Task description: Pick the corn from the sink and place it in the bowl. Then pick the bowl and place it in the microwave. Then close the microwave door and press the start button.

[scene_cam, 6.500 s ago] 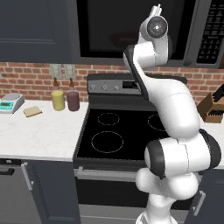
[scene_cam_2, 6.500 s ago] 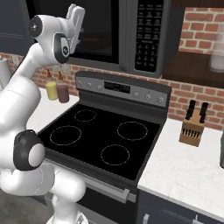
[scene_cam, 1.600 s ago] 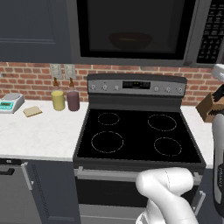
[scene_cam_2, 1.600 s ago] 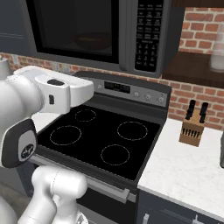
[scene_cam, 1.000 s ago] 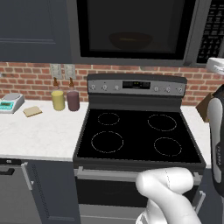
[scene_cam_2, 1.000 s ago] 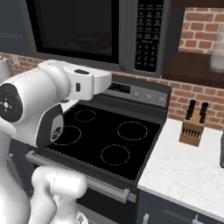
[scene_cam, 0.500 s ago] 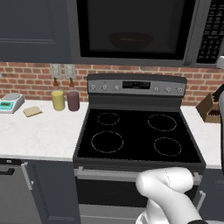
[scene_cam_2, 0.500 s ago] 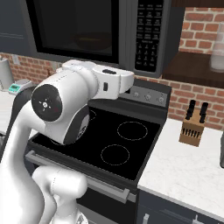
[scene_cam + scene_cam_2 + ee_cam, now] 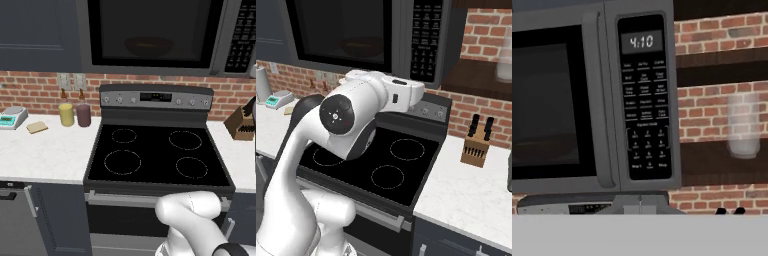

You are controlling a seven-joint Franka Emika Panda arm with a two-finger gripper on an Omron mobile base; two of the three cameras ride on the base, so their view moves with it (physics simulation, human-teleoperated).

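Dark grey microwave (image 9: 602,100) with a black window in its microwave door (image 9: 150,32) and a black button panel (image 9: 644,100); reddish-brown bowl (image 9: 149,46) inside; red brick wall (image 9: 30,90); black stove (image 9: 157,155); white speckled tabletop (image 9: 45,150)

the microwave (image 9: 592,100) shows 4:10 in pale digits on the display (image 9: 641,41) at the top of its black button panel (image 9: 644,97). the small labels on the buttons below are too blurred to read. the stove's control strip (image 9: 156,97) display is unreadable.

Microwave door (image 9: 557,105) shut, blocking the cavity; button panel (image 9: 645,100) faces open air, unobstructed.
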